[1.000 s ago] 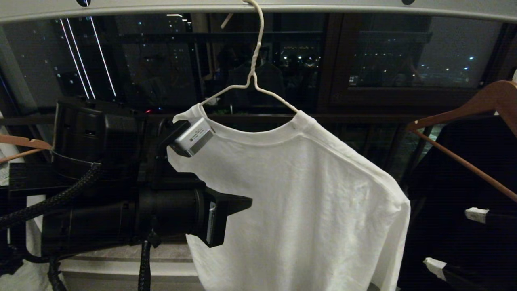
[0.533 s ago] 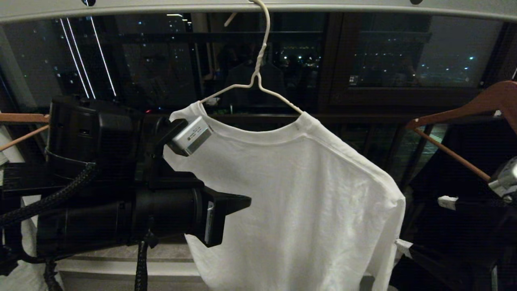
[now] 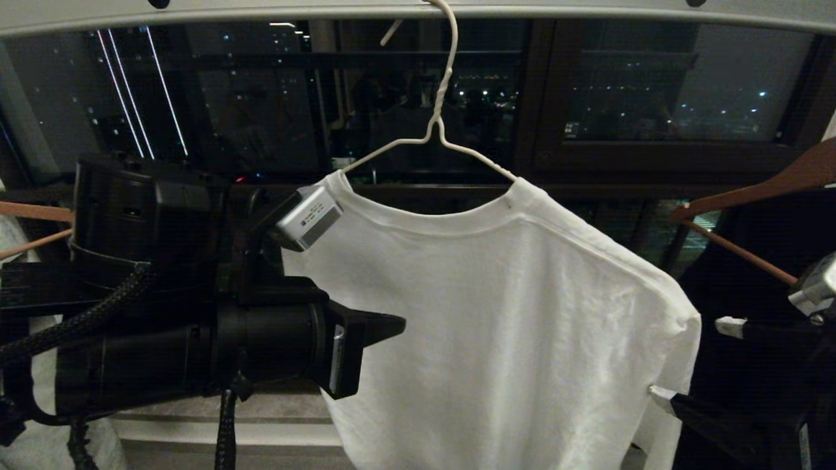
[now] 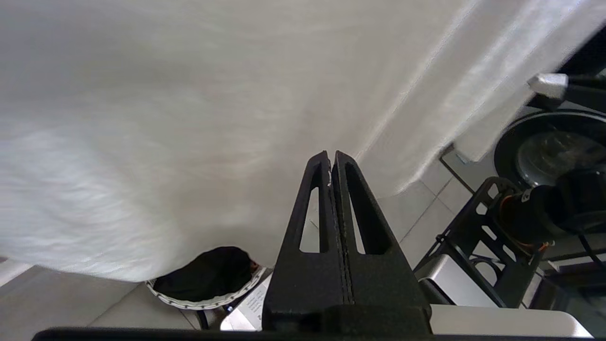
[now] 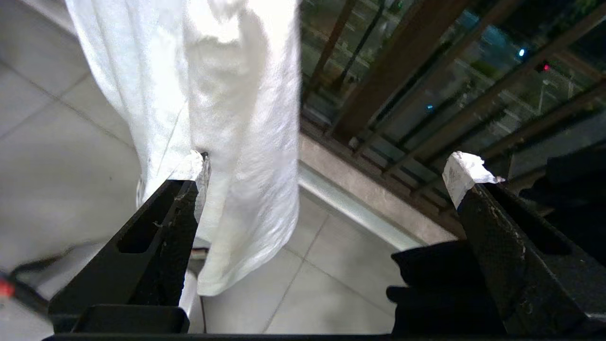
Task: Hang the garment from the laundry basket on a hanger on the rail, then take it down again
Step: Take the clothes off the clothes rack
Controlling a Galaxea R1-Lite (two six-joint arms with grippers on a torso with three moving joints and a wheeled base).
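The garment (image 3: 509, 326), a white T-shirt, hangs on the white wire hanger (image 3: 436, 124), whose hook goes up to the rail (image 3: 261, 13) along the top. My left gripper (image 3: 392, 321) reaches in from the left in front of the shirt's chest, shut; in the left wrist view (image 4: 330, 155) I see no cloth between the tips. My right gripper (image 3: 693, 359) stands open at the shirt's right sleeve, one taped fingertip (image 5: 191, 166) against the sleeve's edge. The laundry basket (image 4: 189, 303) sits on the floor below with a black garment in it.
A brown wooden hanger (image 3: 751, 189) carrying a black garment (image 3: 751, 294) hangs close on the right. Another wooden hanger (image 3: 32, 212) is at the far left. The dark balcony railing (image 5: 378, 85) and windows stand behind. A round machine door (image 4: 549, 156) is on the floor side.
The rail, hanger and shirt have shifted right in the picture. My right gripper has come in from the right to the sleeve. The left gripper has stayed put, shut.
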